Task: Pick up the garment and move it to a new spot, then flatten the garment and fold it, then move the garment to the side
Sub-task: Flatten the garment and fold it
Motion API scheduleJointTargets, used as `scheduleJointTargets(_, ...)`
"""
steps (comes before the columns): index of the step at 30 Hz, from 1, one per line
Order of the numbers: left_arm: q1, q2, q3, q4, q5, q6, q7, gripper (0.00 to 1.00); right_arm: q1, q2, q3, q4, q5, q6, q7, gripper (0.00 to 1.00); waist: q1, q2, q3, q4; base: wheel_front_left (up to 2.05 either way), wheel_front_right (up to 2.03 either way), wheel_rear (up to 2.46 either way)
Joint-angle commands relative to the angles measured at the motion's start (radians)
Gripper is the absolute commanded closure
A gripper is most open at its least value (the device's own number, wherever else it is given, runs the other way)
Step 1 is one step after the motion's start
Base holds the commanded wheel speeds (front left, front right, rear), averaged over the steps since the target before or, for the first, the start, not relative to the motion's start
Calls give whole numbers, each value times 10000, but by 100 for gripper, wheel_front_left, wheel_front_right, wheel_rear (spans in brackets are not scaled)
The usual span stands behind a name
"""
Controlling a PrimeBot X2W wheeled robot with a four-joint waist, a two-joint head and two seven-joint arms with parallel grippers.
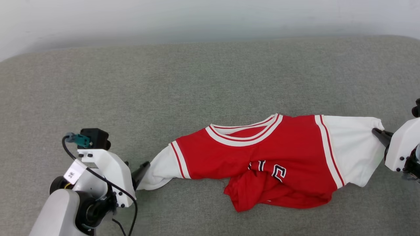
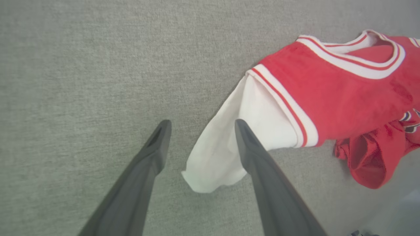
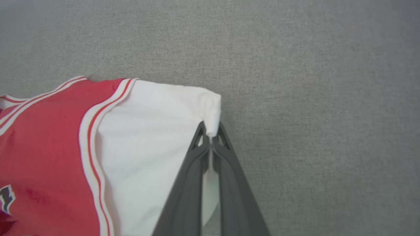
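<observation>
Red garment (image 1: 262,154) mid-frame: my right fingers (image 3: 229,170) are pinching one sleeve; my gaping left fingers (image 2: 147,164) should be straddling the other.

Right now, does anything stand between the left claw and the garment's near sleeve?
Nothing visible does. The open left claw has the end of the garment's white sleeve lying between its fingers, on the grey surface.

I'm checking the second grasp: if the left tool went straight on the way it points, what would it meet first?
Probably the white sleeve of the garment: its loose end lies just ahead of the open left tool, between the fingers. Its height above the cloth is unclear.
</observation>
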Motion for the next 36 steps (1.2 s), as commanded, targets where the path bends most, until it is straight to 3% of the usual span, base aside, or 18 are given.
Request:
scheduleJointTargets(1, 104, 37, -61, -35, -147, 79, 334, 0, 136, 100, -82, -102, -94, -12, 48, 100, -1, -1, 72, -129, 0, 0, 0)
scheduleJointTargets(13, 415, 0, -882, 708, -290, 285, 2012, 0, 284, 469, -437, -637, -333, -12, 336, 100, -1, -1, 584, -358, 0, 0, 0)
scheduleJointTargets(15, 462, -98, -1066, 1090, -285, 292, 2225, 60, 281, 522, -435, -720, -318, -12, 363, 100, -1, -1, 635, -364, 0, 0, 0)
scheduleJointTargets(16, 444, -179, -1130, 1247, -312, 252, 2243, 100, 271, 525, -425, -763, -332, -12, 370, 100, -1, -1, 660, -368, 0, 0, 0)
scheduleJointTargets(19, 302, -387, -1333, 1490, -347, 78, 2157, 100, 239, 554, -411, -859, -337, -12, 325, 100, -1, -1, 680, -360, 0, 0, 0)
scheduleJointTargets(24, -296, -114, -1222, 1553, 71, -114, 1286, 100, 270, 518, -420, -971, -386, -11, 154, 100, -1, -1, 480, -291, 0, 0, 0)
scheduleJointTargets(36, -1820, 361, -933, 966, 1452, -171, -1670, 100, -184, 351, -665, -1235, -1093, -11, -736, 100, -1, -1, -207, -157, 0, 0, 0)
